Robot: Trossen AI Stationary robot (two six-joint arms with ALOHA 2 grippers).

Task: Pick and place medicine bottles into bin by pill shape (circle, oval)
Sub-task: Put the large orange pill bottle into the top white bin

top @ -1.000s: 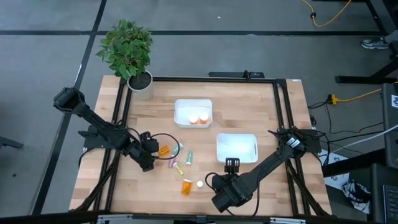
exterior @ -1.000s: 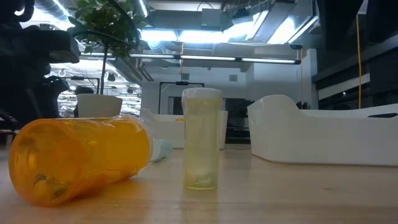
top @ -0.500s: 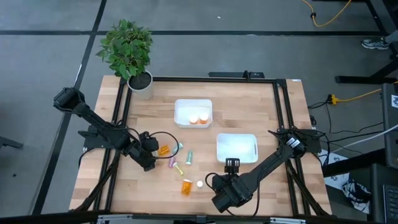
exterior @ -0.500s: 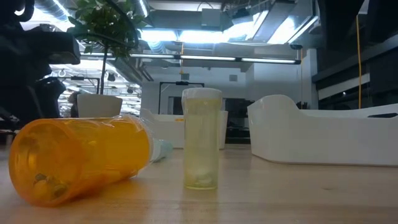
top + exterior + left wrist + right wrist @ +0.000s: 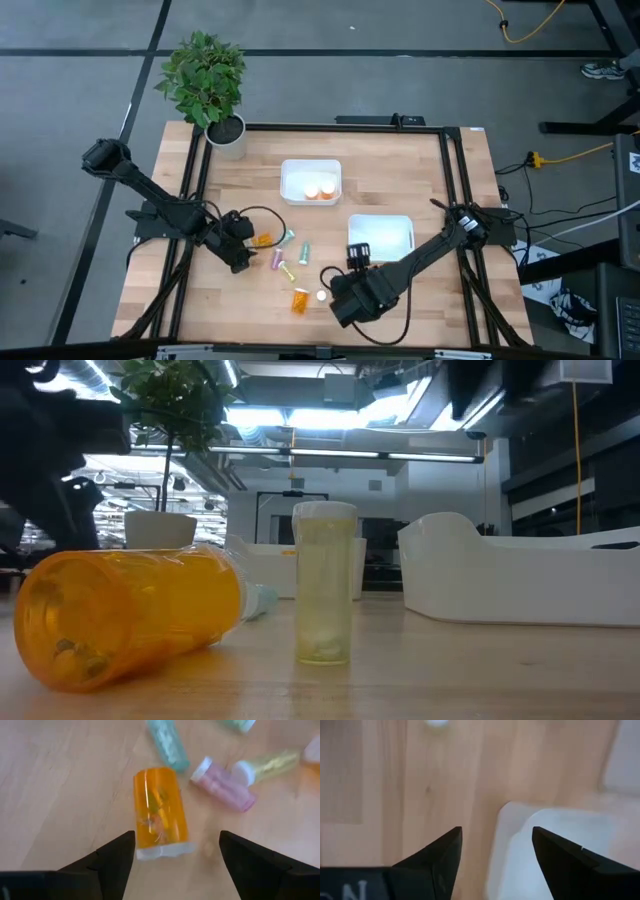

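My left gripper (image 5: 249, 243) (image 5: 177, 837) is open at the table's left. Its fingers stand on either side of the white-capped end of an orange bottle (image 5: 160, 812) (image 5: 263, 240) that lies on its side, and they do not touch it. Teal (image 5: 167, 742), purple (image 5: 222, 787) and yellow (image 5: 270, 764) bottles lie just beyond it. A second orange bottle (image 5: 300, 298) (image 5: 130, 615) lies by the near edge, beside an upright pale bottle (image 5: 325, 585) (image 5: 321, 295). My right gripper (image 5: 358, 252) (image 5: 497, 832) is open and empty by the near left corner of the right white bin (image 5: 400, 238).
The far white bin (image 5: 294, 184) holds two orange bottles. A green bottle (image 5: 303, 250) lies among the loose ones. A potted plant (image 5: 205, 85) stands at the far left corner. Black frame rails run along the table's edges. Bare wood lies between the bins and along the far edge.
My right arm has swung toward the table's left, and its gripper has come a little farther and leftward, beside the right bin's corner. The bottles have kept their places.
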